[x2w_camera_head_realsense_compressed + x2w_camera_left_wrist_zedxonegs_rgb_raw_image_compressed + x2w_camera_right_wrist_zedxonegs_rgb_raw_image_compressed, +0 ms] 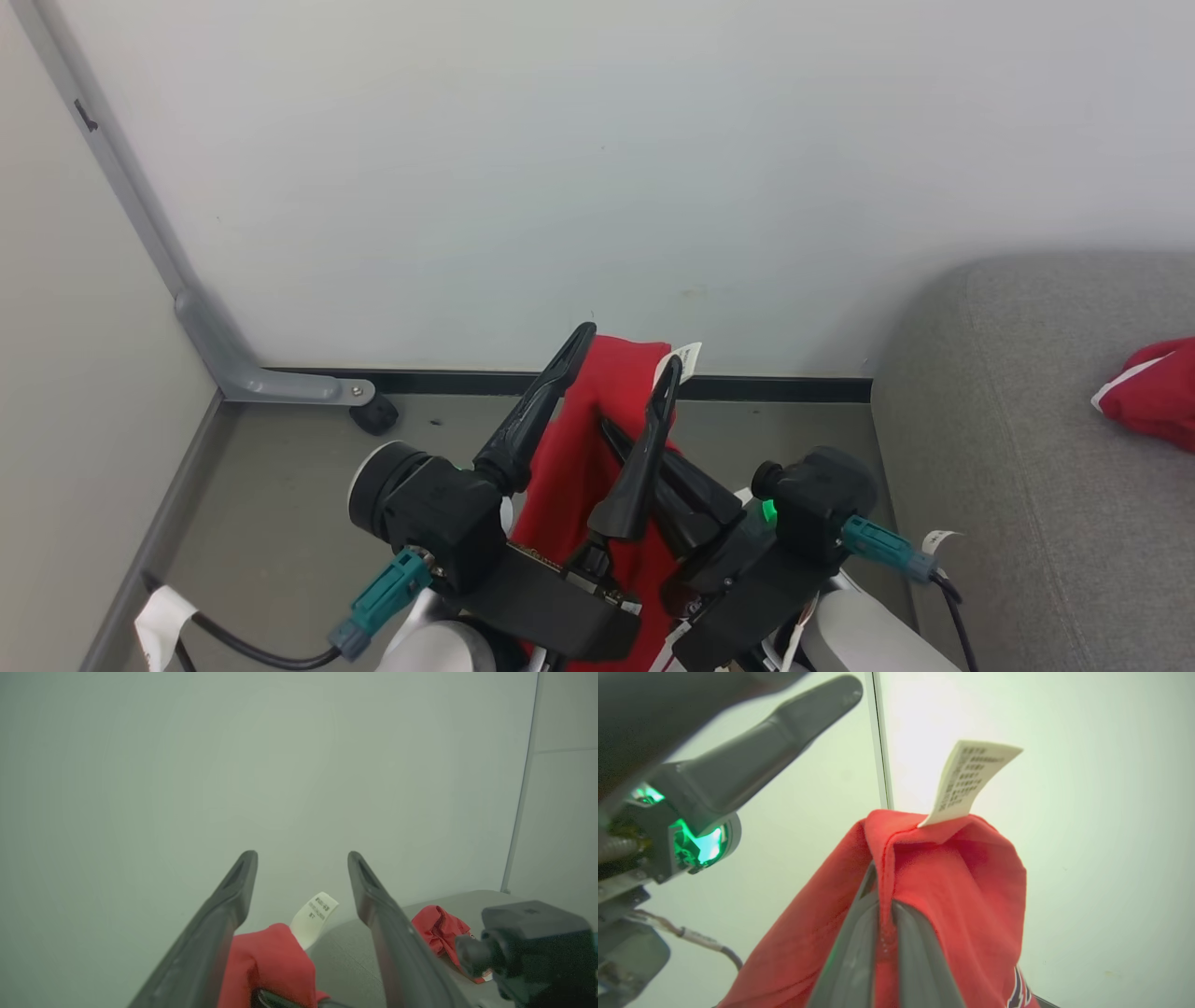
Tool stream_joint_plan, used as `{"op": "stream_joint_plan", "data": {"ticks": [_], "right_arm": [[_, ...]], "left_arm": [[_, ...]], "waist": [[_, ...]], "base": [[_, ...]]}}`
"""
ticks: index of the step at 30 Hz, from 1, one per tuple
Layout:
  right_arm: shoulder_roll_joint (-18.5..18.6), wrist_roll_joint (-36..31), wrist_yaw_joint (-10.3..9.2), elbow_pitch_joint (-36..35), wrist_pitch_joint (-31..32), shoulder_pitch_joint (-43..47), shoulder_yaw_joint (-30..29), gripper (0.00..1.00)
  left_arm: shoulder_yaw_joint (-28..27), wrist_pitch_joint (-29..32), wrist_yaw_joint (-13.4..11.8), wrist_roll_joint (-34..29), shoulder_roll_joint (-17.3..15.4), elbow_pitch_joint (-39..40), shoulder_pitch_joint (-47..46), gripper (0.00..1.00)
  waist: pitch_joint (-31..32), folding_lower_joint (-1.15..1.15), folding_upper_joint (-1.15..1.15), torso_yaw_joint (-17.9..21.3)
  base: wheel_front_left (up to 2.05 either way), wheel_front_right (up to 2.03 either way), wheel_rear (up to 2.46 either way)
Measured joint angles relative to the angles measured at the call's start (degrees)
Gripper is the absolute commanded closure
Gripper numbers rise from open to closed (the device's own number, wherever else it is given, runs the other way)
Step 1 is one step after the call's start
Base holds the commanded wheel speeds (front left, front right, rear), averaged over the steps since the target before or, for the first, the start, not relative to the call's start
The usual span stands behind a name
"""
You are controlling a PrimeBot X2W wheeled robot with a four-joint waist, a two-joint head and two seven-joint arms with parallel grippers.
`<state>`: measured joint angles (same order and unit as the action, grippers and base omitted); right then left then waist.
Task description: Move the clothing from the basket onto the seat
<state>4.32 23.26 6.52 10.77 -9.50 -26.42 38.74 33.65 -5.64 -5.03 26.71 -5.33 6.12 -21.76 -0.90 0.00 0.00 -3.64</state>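
R hand [883, 891] is clamped shut on a red garment [971, 882], its two fingers pinching a fold just below the top edge. The cloth is held up off the floor [280, 485] and drapes down either side of the fingers. A white care tag [971, 781] sticks up from the top seam. There's a bit of dark print low on the cloth in the right wrist view, too cut off to read.

L hand [625, 353] is right beside it, fingers spread wide, one each side of the garment's top and not pinching it. In the left wrist view the red cloth and tag sit low btwn the two open fingers.

Behind both hands there's a plain pale wall [560, 187] w/ black skirting along the bottom. A grey metal bracket [243, 369] is in the corner on the left.

The seat [1008, 448] is on the right, close by the R arm. A 2nd red garment [1153, 397] lies on it at the far right of the head view, well apart from the held one
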Motion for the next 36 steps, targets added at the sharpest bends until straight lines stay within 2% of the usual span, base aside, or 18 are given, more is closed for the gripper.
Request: {"op": "stream_joint_plan", "data": {"ticks": [9,12,20,36], "right_arm": [[2.5,0.0,-1.07,0.5,-0.7,0.1,-2.7,1.00],[3.9,0.0,-1.88,0.4,-0.7,0.2,-4.3,1.00],[8.6,0.1,-4.41,-0.5,-1.7,2.6,-9.5,1.00],[11.6,2.0,-7.61,-2.4,-2.7,5.3,-15.3,1.00]], "left_arm": [[0.7,1.2,-0.1,-1.8,-2.7,1.6,3.8,0.00],[1.4,1.9,-0.2,-2.6,-3.9,1.8,5.8,0.00],[4.5,3.1,-0.5,-3.2,-4.3,2.1,7.6,0.00],[8.1,5.3,-0.4,-5.6,-6.1,3.1,10.6,0.00]], "waist": [[0.3,0.00,0.00,0.7],[0.1,-0.01,0.00,1.5],[-0.7,-0.01,0.00,3.8],[-3.5,-0.01,0.00,11.4]], "base": [[0.00,0.00,0.00],[0.00,0.00,0.00],[0.00,0.00,0.00],[0.00,0.00,0.00]]}}
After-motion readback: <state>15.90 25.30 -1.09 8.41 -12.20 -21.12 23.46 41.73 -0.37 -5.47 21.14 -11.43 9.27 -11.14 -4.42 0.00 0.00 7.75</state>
